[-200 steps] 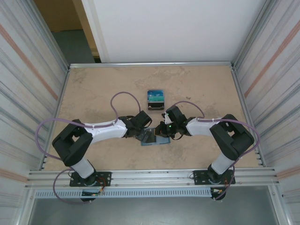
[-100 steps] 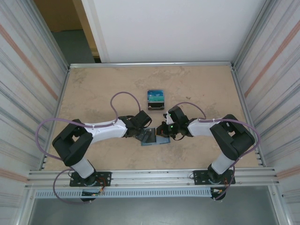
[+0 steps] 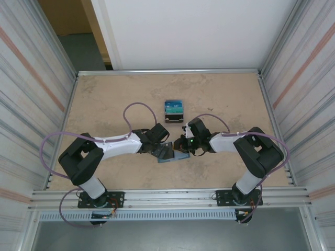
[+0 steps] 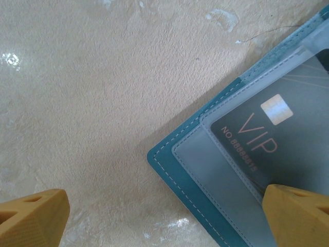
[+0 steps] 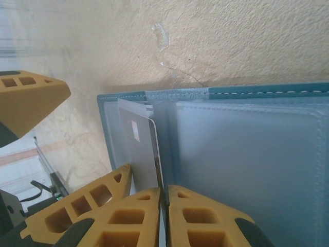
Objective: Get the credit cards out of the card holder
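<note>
Right wrist view showed right jaws pinched shut on a credit card [image 5: 145,154] in the open card holder [image 5: 247,154] on the counter [image 5: 231,41]; left jaws gaped wide, empty. Mid-extraction, seemingly; next called for sliding it clear.

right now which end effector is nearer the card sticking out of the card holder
Right. The right end effector is shut on that card; the left end effector hangs open over a corner of the card holder.

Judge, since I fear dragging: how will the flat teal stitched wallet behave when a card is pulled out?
The flat teal stitched wallet looks light and thin, so it would probably slide on the smooth beige table. Its soft clear pockets likely flex and cling to the grey plastic card.
</note>
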Controlling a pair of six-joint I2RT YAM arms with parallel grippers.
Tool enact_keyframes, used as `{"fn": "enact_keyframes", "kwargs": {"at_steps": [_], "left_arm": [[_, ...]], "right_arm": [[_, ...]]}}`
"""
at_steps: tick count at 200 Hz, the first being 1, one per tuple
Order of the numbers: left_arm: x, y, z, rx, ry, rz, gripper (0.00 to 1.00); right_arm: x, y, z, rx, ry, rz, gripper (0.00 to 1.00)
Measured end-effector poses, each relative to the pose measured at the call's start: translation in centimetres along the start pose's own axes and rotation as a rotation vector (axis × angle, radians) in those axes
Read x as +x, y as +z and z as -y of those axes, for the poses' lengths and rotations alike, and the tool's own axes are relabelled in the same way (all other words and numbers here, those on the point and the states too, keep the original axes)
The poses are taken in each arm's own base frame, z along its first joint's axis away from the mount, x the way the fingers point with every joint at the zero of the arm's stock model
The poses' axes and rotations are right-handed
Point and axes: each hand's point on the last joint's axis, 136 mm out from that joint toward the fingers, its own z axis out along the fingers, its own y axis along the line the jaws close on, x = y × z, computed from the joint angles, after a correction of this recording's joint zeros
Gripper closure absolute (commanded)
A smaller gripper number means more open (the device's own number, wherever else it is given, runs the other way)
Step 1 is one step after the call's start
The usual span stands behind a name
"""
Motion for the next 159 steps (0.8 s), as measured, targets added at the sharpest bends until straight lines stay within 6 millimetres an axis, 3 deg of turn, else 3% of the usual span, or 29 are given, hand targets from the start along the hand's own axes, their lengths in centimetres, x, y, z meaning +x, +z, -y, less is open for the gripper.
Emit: {"fn": "enact_keyframes", "kwargs": {"at_steps": [50,79,159], "left_arm": [[0.04,0.03,-0.01,-0.001,0.000,-0.002,0.03],[0.11,0.03,-0.05,-0.002,0.001,-0.004,0.03],[0.10,0.04,-0.06,-0.002,0.001,-0.004,0.03]], "right_arm": [[-0.12,0.24,0.00,-0.009,-0.005,0.003,0.91],[-0.24,0.25,-0.21,-0.019,0.004,0.007,1.00],[-0.14,-0.48,0.48,0.030,0.000,0.021,1.00]]}}
